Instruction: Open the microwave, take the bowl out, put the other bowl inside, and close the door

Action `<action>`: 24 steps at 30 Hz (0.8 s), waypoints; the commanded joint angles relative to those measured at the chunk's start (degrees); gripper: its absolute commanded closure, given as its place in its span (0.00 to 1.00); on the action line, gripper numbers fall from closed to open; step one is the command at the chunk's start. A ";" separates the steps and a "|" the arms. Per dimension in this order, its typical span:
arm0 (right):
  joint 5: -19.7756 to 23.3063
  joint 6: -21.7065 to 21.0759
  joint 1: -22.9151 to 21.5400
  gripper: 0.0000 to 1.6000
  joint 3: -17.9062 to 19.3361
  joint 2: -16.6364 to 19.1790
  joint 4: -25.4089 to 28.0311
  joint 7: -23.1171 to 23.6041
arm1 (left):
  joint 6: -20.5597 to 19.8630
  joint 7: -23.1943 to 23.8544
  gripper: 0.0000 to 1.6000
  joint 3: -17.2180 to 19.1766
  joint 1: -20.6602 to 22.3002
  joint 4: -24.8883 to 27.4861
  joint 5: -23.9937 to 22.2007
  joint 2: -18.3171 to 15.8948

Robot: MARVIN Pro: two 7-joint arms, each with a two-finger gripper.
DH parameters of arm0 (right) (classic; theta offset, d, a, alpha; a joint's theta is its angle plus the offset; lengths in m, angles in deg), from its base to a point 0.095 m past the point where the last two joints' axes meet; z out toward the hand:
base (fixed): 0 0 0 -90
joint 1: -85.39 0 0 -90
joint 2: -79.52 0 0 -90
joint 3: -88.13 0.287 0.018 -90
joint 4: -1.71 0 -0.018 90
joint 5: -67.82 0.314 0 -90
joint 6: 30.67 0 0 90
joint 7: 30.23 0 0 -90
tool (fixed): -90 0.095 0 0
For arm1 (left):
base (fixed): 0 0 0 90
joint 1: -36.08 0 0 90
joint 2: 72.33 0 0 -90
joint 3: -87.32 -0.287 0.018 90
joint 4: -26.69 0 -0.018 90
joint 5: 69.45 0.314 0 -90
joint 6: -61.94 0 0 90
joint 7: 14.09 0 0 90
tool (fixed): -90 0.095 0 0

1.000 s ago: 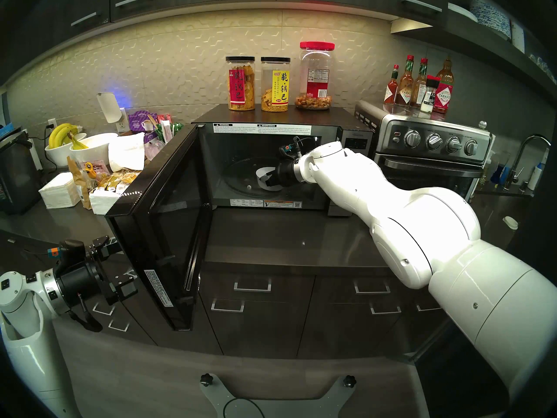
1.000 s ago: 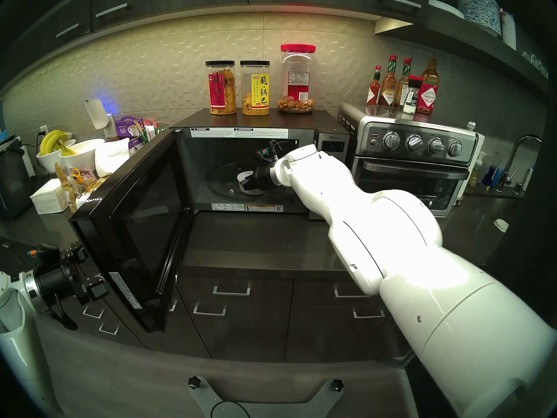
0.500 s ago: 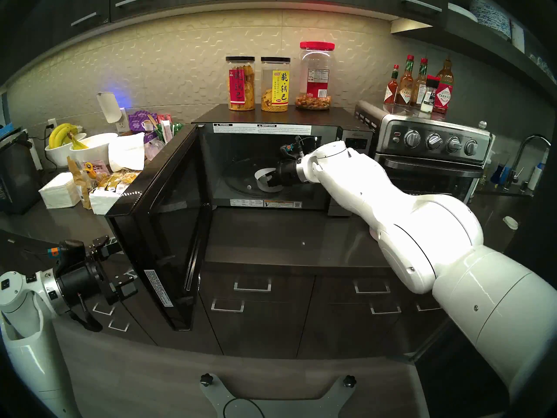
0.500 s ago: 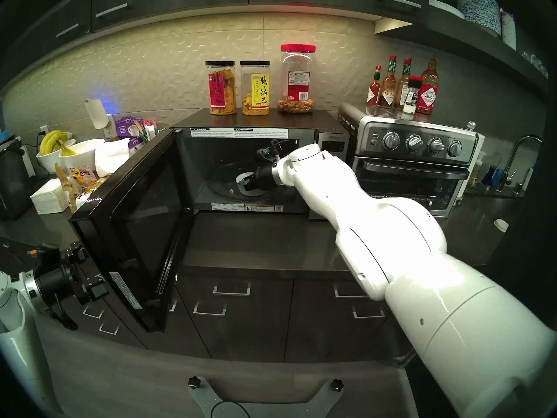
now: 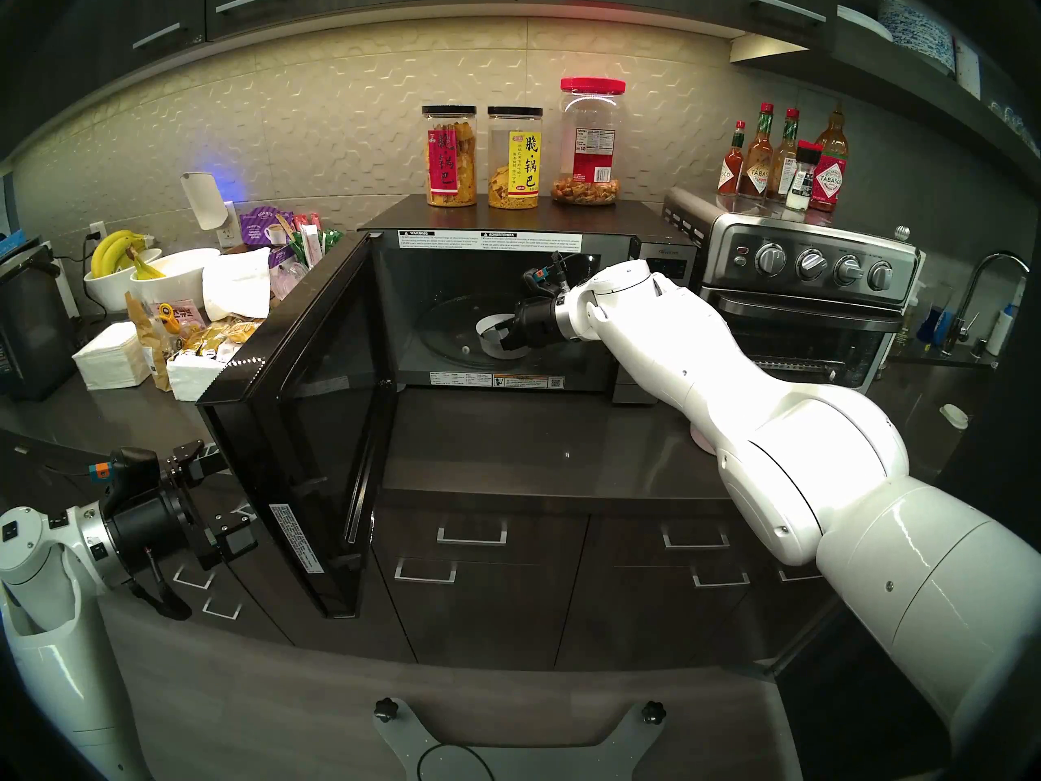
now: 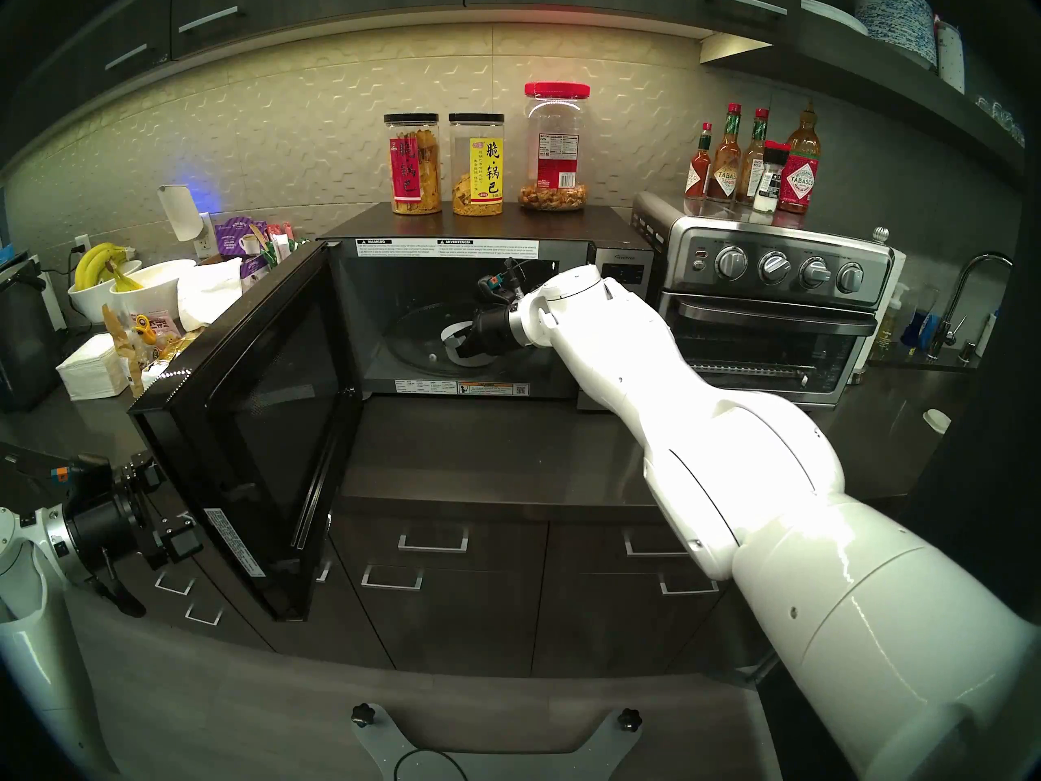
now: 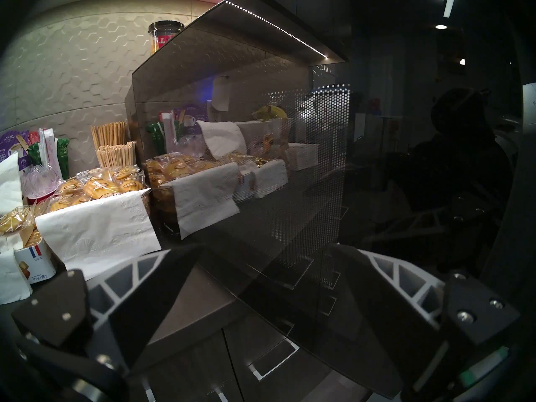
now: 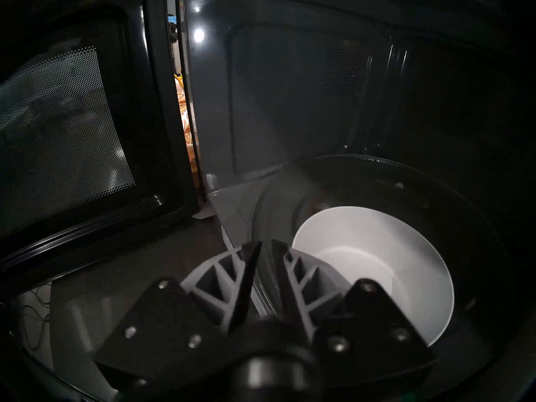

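Microwave [image 5: 507, 289]: door [image 5: 304, 425] swung wide, giving reach inside; white bowl [image 8: 377, 265] on glass turntable [image 8: 478, 218]; right hand [image 8: 265, 249] at bowl's near rim, fingers narrowly apart, nothing clamped; left hand [image 7: 261, 276] spread apart beside door; pink bowl [image 5: 700, 439] waiting on worktop [image 5: 535, 442], mostly behind right arm.

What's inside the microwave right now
Inside the microwave, a white bowl sits on the glass turntable. The right gripper reaches in at its near rim, jaws slightly apart. The arm hides the cavity's right side.
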 commanded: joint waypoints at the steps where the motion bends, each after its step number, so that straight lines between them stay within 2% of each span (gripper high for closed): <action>1: -1.32 -1.85 1.33 0.53 -0.18 1.04 6.82 -3.97 | 0.07 0.48 0.00 -0.08 -0.11 0.72 -0.30 -0.06; 10: -3.36 -5.83 4.74 0.47 0.72 1.39 14.21 -11.89 | 0.07 0.54 0.00 -0.06 -0.15 0.77 -0.33 -0.06; 12: -3.63 -6.77 5.29 0.40 1.06 1.35 15.33 -13.25 | 0.07 0.55 0.00 -0.06 -0.16 0.78 -0.34 -0.06; 13: -3.63 -6.77 5.29 0.40 1.06 1.35 15.33 -13.25 | 0.07 0.55 0.00 -0.06 -0.16 0.78 -0.34 -0.06; 14: -3.79 -7.60 6.01 0.35 1.28 1.57 16.85 -14.15 | 0.07 0.56 0.00 -0.05 -0.16 0.79 -0.34 -0.06; 15: -3.91 -7.84 5.99 0.17 1.41 1.35 16.69 -14.60 | 0.07 0.57 0.00 -0.05 -0.17 0.79 -0.35 -0.06; 16: -3.99 -8.31 6.27 0.11 1.55 1.38 17.32 -15.06 | 0.07 0.57 0.00 -0.05 -0.17 0.79 -0.35 -0.06; 24: -5.02 -12.89 9.14 0.15 2.56 1.93 23.57 -18.70 | 0.07 0.61 0.00 -0.03 -0.20 0.82 -0.38 -0.06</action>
